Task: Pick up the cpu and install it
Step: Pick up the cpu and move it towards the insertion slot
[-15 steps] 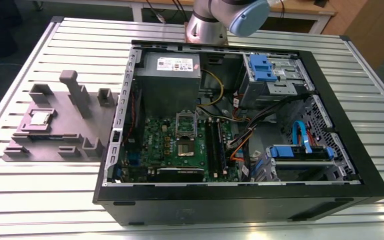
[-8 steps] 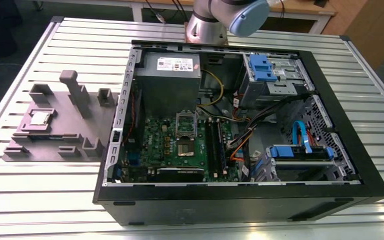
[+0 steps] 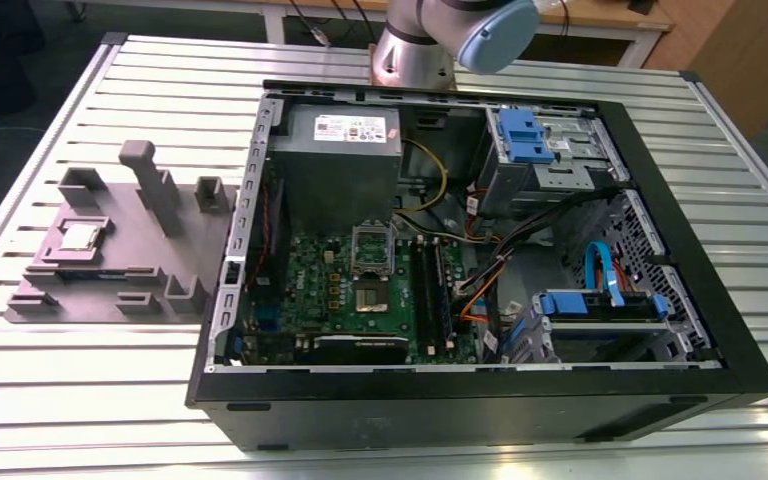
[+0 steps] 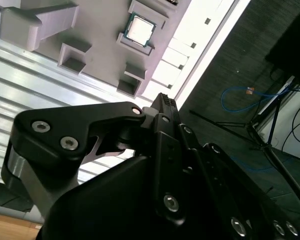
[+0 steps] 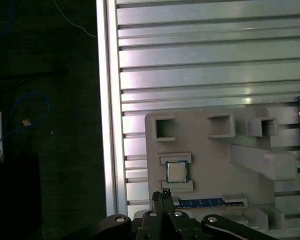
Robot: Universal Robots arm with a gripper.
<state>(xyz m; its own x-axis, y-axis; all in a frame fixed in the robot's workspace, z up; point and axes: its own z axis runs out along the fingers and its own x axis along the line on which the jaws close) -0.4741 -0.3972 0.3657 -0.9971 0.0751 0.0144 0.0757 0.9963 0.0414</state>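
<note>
tool (image 5: 164, 192) with fingers pressed together, gripping nothing, hovering above the grey tray (image 5: 210, 165), cpu (image 5: 176, 172) lying flat in a tray recess, tray on the slatted desk (image 5: 200, 65) beside the open computer case (image 3: 491, 250)

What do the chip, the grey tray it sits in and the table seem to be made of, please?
The chip shows a silvery metal lid, dull sheen, dark blue-green rim. The tray looks matte grey, likely plastic. The table is ribbed bright metal, probably aluminium, given its glare.
</note>
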